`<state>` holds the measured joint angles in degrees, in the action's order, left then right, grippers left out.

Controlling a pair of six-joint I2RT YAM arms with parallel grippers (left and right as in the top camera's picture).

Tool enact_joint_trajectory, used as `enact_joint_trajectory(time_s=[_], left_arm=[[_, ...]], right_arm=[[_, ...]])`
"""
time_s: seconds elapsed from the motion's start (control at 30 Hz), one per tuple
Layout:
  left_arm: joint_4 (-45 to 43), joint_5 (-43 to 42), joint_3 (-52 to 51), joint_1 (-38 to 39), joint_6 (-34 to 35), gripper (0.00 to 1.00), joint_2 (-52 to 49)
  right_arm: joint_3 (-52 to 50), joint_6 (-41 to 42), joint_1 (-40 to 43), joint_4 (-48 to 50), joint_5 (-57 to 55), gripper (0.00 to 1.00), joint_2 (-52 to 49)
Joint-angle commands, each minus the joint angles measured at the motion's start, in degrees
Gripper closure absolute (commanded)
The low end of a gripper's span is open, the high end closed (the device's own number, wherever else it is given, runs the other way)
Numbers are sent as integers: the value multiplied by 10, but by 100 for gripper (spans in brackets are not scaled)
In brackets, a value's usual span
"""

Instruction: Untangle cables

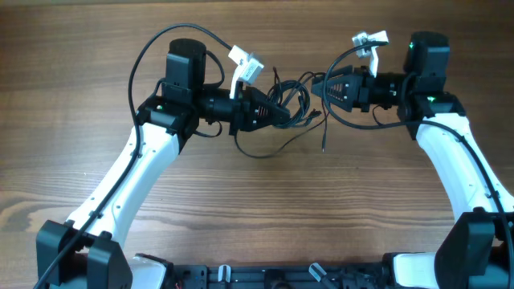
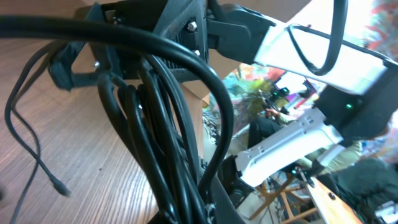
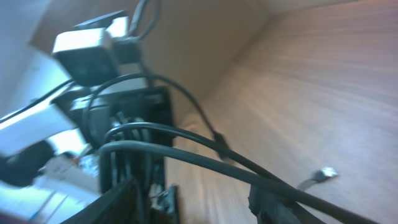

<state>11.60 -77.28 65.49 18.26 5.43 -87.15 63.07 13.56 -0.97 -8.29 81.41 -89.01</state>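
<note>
Judging by the overhead view, the untangling has barely started. The cables point(image 1: 299, 95) sit in one knotted clump at upper centre of the frame, between the two grippers, and no strand looks freed from the other.

At upper left, the left arm's own thick wire point(image 1: 152, 48) arches over its wrist. It is not part of the job, but it is black like the cables and easy to confuse with them. The left gripper point(image 1: 283, 112) is clamped shut at the left edge of the clump. In its wrist view a bundle of strands point(image 2: 149, 143) converges toward its fingers, so I judge it to be holding the cables.

Below the clump, a slack loop point(image 1: 265, 148) sags in the air above the bare table point(image 1: 257, 209), and one loose end point(image 1: 324, 147) hangs down just right of it. The right wrist view shows a silver-tipped plug point(image 3: 323, 174) hanging above the wood at lower right.

The right gripper point(image 1: 317, 87) is up against the right edge of the clump. Strands point(image 3: 217, 142) cross its jaws, which look partly apart, and I cannot tell whether it has a grip.

What is left is nearly everything: pulling the loops apart and laying the two cables out separately. The grippers are close together, the loops overlap tightly, and the free ends could snag when pulled through.
</note>
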Motion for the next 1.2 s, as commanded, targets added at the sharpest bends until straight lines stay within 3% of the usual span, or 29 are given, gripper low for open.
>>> enact_joint_trajectory(time_s=[0.0, 0.13, 0.3, 0.37, 0.9, 1.1, 1.17], left_arm=[[-2, -41, 0, 0, -24, 96, 8], [-2, -14, 0, 23, -24, 93, 8], [-2, 35, 0, 28, -24, 96, 8], [-2, 34, 0, 6, -24, 96, 8], [-2, 43, 0, -4, -25, 96, 8], [-9, 25, 0, 19, -24, 96, 8], [-8, 21, 0, 29, -24, 96, 8]], right_arm=[[0, -15, -19, 1, 70, 46, -5], [0, -14, -29, 1, 76, 50, -5], [0, -16, -27, 8, 81, 48, -5], [0, -15, -20, 8, 59, 42, -5], [0, 30, 22, 37, 86, 39, -5], [0, 29, -33, 50, 86, 37, -5], [0, 29, -41, 68, 85, 41, -5]])
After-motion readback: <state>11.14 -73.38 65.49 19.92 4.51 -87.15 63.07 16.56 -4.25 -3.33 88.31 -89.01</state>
